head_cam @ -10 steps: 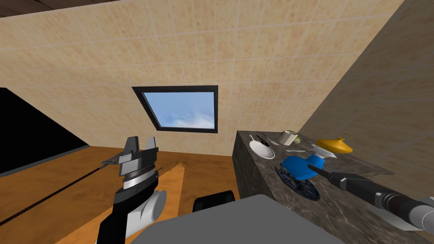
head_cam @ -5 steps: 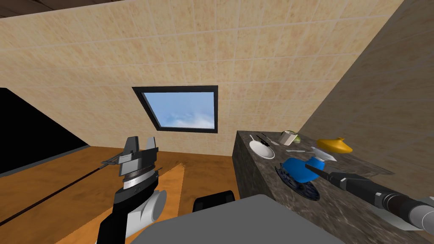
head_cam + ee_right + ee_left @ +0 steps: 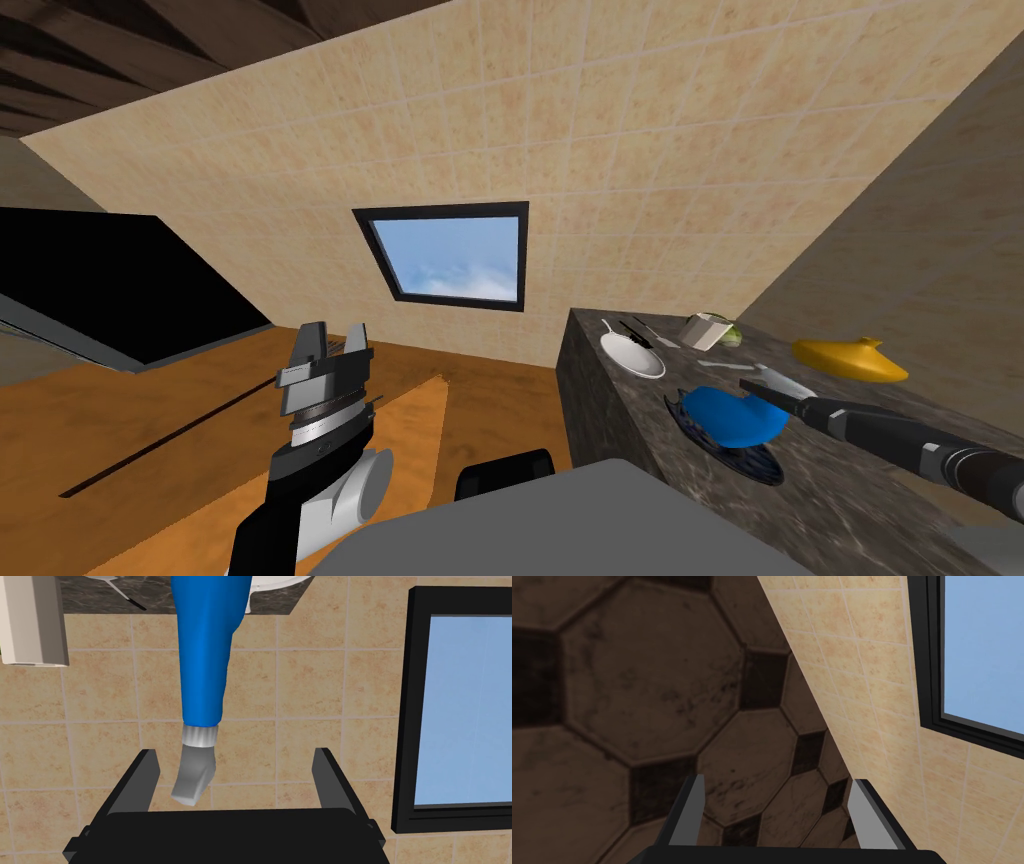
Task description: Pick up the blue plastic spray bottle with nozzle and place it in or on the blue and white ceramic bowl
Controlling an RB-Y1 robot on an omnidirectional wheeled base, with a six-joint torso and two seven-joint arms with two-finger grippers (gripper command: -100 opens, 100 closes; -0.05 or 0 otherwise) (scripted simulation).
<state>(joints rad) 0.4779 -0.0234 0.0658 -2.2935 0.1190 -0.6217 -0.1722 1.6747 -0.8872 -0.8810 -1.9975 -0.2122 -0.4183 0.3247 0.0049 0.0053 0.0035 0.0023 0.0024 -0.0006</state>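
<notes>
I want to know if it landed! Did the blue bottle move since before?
Yes. Measured against the dark patterned bowl, the blue spray bottle has sunk lower and now lies flatter across it.

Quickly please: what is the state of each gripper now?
Left gripper: jaws open, holding nothing.
Right gripper: jaws open, gripping nothing; between them lies the nozzle of the blue spray bottle.
</notes>
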